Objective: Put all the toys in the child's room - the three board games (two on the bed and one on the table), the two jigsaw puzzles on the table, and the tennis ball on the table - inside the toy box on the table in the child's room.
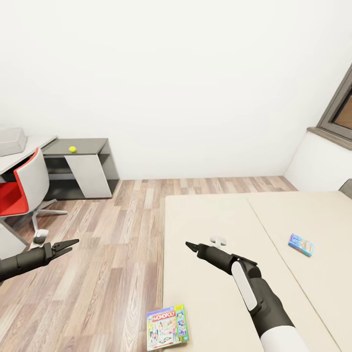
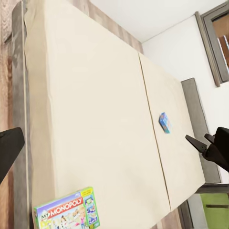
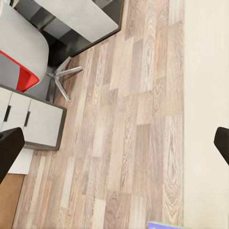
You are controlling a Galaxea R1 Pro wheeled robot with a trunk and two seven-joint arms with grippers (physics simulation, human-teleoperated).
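The Monopoly box (image 1: pixel 167 327) lies flat at the bed (image 1: pixel 220 220)'s near edge; stiff and light, probably best pinched by its overhanging side. Both the left gripper (image 1: pixel 68 244) and the right gripper (image 1: pixel 191 246) look open and empty.

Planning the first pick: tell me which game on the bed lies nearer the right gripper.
The Monopoly box, at the bed's near edge beside the floor. The small blue game lies farther off, on the mattress's other half. Right gripper.

On the bed (image 1: pixel 220 293) before me, the green-edged Monopoly box (image 1: pixel 167 327) lies flat near its edge; the small blue game (image 1: pixel 300 244) rests well apart. A yellow ball (image 1: pixel 72 149) sits on the table's low end unit (image 1: pixel 93 145).
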